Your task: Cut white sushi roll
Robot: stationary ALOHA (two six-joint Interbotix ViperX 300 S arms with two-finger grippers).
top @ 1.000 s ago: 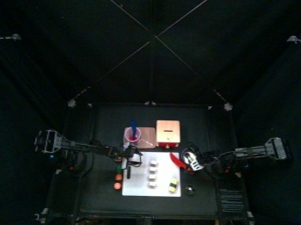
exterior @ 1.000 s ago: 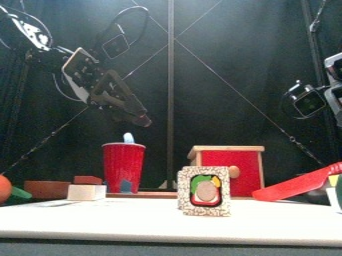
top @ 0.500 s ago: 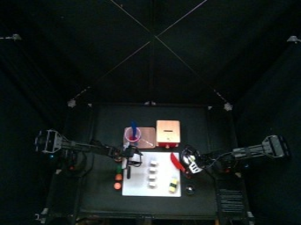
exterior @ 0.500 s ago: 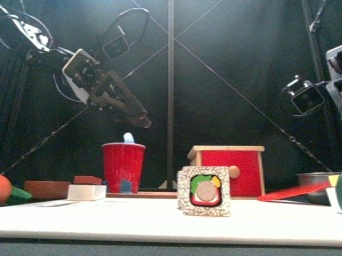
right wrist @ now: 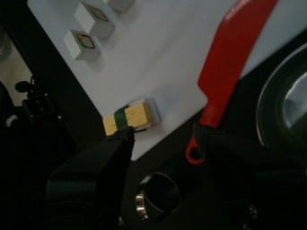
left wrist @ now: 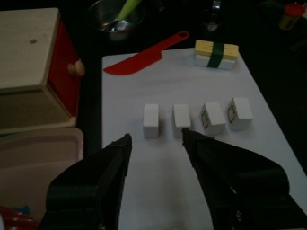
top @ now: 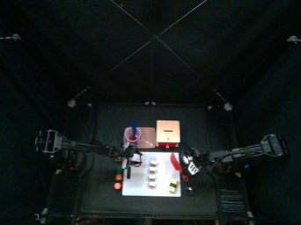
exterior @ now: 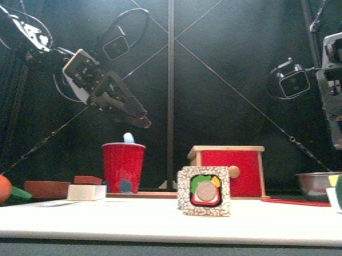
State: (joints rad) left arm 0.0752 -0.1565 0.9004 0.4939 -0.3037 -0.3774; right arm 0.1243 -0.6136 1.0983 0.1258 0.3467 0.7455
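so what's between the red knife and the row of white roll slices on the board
In the left wrist view only bare board lies between the red knife and the white slices.

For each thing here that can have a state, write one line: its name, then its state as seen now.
White sushi roll: four separate slices in a row on the board, small gaps between them.
Red toy knife: lying flat at the cutting board's edge, not held.
Left gripper: open, above the board, empty.
Right gripper: open, empty, near the knife's handle.
Red cup: upright.
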